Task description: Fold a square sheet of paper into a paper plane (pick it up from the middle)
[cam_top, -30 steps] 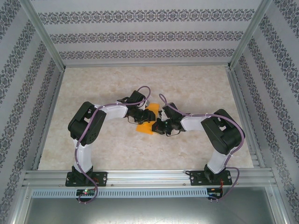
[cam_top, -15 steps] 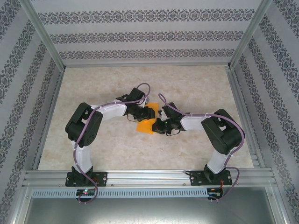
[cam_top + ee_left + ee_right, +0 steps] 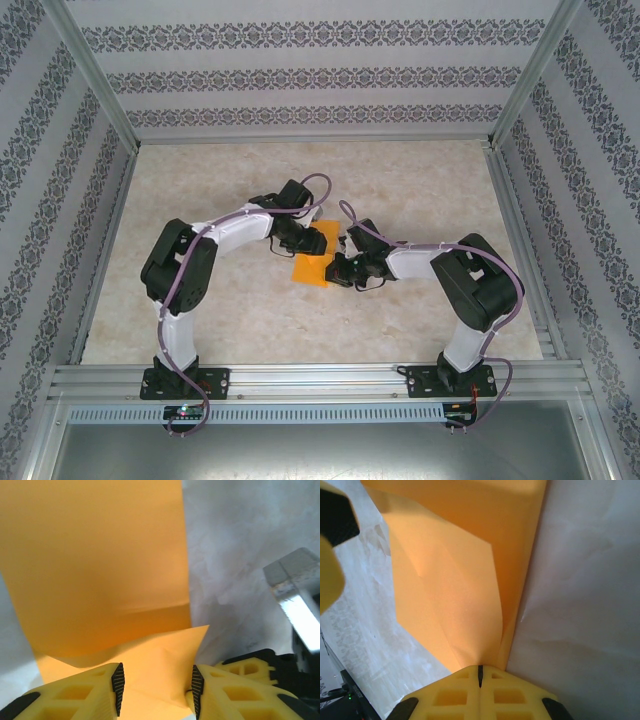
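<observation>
The square sheet of paper, bright orange, lies partly folded on the table between my two arms. My left gripper is over its far part. In the left wrist view its jaws stand apart, with a raised corner flap of the paper between the black pads; the left gripper is open. My right gripper is at the sheet's right edge. In the right wrist view the right gripper is shut on the edge of the paper, whose layers fan out from the closed tips.
The pale marbled table top has free room on all sides of the paper. Aluminium frame rails run along the near edge, and patterned walls close in the back and sides. A finger of the left gripper shows at the left of the right wrist view.
My left gripper has risen a little and shifted slightly farther back over the paper. The right arm has stayed still, shut on the sheet.
</observation>
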### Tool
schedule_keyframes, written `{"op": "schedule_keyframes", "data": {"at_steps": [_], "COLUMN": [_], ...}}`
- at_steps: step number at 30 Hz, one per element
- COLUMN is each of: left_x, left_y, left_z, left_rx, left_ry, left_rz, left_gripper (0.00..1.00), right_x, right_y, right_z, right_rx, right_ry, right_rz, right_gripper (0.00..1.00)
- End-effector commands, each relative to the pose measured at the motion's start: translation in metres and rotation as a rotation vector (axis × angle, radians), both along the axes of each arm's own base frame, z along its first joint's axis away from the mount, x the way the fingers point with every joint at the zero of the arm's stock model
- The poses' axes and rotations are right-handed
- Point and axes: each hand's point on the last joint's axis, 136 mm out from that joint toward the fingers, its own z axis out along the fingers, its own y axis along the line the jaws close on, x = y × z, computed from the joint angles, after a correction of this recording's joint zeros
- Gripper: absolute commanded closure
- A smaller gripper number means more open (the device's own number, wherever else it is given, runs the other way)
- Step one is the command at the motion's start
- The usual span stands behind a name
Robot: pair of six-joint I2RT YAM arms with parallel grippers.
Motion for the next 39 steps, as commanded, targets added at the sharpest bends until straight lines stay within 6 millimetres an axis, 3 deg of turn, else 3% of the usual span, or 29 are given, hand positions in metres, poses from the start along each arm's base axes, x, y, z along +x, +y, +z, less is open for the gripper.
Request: {"op": "schedule_keyframes", "data": {"at_steps": [1, 8, 16, 27, 34, 39], "left_x": [0.005, 0.006, 0.010, 0.010, 0.008, 0.008], "left_y": [0.012, 0.015, 0.014, 0.014, 0.015, 0.018], "left_z": [-0.010, -0.029, -0.035, -0.045, -0.044, -0.043], "left_rx": [0.070, 0.109, 0.107, 0.102, 0.088, 0.082], "left_ry": [-0.010, 0.012, 0.020, 0.032, 0.038, 0.038], "left_rz": [-0.059, -0.077, -0.066, -0.047, -0.038, -0.029], "left_gripper": [0.57, 0.59, 0.59, 0.60, 0.61, 0.62], "right_x": [0.006, 0.011, 0.027, 0.058, 0.077, 0.080], "right_y": [-0.001, 0.000, -0.002, -0.015, -0.017, -0.015], "right_z": [0.005, 0.016, 0.033, 0.030, 0.026, 0.016], "right_rx": [-0.007, 0.012, 0.029, -0.011, -0.023, -0.024], "right_ry": [-0.028, -0.051, -0.098, -0.107, -0.110, -0.084], "right_rz": [-0.006, -0.012, -0.025, -0.027, -0.014, 0.003], "right_gripper": [0.97, 0.96, 0.89, 0.77, 0.76, 0.75]}}
